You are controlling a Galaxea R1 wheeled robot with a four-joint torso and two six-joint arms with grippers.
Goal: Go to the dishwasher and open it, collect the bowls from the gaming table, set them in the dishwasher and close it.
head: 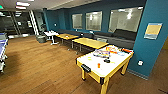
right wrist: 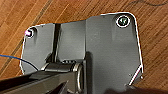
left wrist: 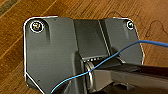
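Head view is showing you a wide wooden floor running ahead, with a yellow-legged white game counter sitting ahead to your right beside the teal wall, its long axis angling away. Small items are lying scattered on it; bowls I cannot pick out. No dishwasher is appearing. Each tool's opening I cannot tell.

A yellow-framed, white-topped gaming table stands on the wood floor, small items scattered on it.
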